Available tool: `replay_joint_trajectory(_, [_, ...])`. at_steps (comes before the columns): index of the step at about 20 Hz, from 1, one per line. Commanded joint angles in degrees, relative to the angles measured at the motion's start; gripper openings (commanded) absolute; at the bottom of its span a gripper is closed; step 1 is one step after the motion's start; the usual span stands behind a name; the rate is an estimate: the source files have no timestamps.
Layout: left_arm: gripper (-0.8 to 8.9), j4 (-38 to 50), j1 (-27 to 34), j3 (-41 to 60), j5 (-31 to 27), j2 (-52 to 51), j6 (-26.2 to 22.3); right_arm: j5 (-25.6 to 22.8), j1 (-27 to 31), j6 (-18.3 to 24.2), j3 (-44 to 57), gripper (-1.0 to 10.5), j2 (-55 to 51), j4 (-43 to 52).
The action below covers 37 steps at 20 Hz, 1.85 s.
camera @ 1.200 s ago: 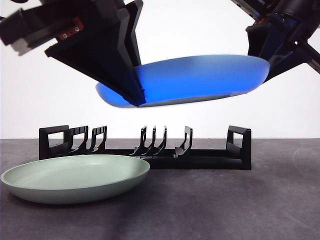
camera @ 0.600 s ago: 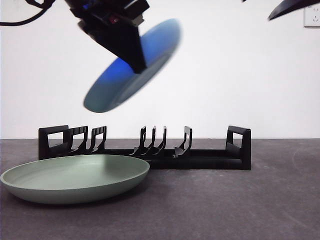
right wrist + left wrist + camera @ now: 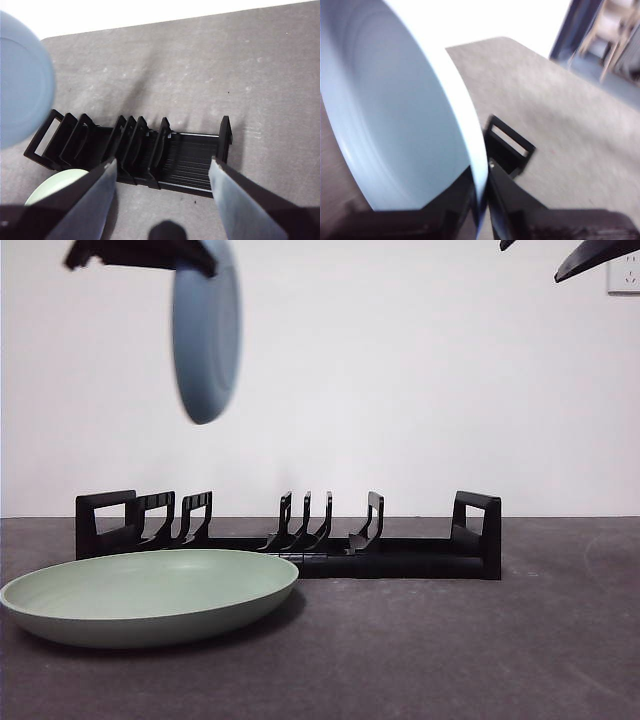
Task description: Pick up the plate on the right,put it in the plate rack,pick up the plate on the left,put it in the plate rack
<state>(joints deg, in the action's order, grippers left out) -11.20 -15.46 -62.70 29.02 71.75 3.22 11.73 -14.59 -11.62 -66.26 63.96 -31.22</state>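
- The blue plate [image 3: 207, 330] hangs on edge, nearly upright, high above the rack's left end, well clear of the dividers.
- My left gripper [image 3: 481, 200] has it — jaws pinched tight on the rim, one each side.
- It looks stiff, light and glossy; I judge a rim pinch could slip or swing, so a hold high on the rim suits slotting.
- The rack [image 3: 290, 540] sits empty behind the green plate [image 3: 150, 595], which lies flat just in front of it.
- My right gripper [image 3: 162, 200] waits above the rack — jaws wide apart, holding nothing.
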Motion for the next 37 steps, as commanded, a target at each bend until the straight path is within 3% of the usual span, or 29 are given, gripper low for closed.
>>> replay_joint_trajectory(1, [-0.09,1.4,2.6,0.1,1.5,1.4,1.6,-0.3,0.0,-0.3,0.1,3.1,0.3,0.4])
replay_joint_trajectory(14, [-0.09,0.4,4.3,0.1,-0.8,13.7,-1.6,-0.2,-0.1,-0.3,0.1,3.1,1.5,0.5])
replay_joint_trajectory(25, [0.08,-7.4,4.2,0.1,-2.0,15.1,-2.4,-0.1,-0.1,-0.3,0.1,3.1,2.5,0.5])
replay_joint_trajectory(29, [2.89,-8.2,4.1,0.1,-1.9,15.1,-2.3,0.0,-0.1,-0.5,0.1,3.1,2.5,0.5])
replay_joint_trajectory(32, [2.93,-8.2,4.1,0.0,-1.1,14.3,-2.2,0.5,-0.8,-0.5,0.1,3.1,2.9,-0.7])
replay_joint_trajectory(35, [2.93,-8.2,3.7,0.0,3.1,10.0,-2.5,9.3,-3.3,-0.5,0.1,3.1,4.7,-2.4])
replay_joint_trajectory(37, [2.93,-8.7,2.6,0.0,3.7,5.6,-4.6,10.8,-5.9,-0.3,0.1,3.1,6.8,-2.7])
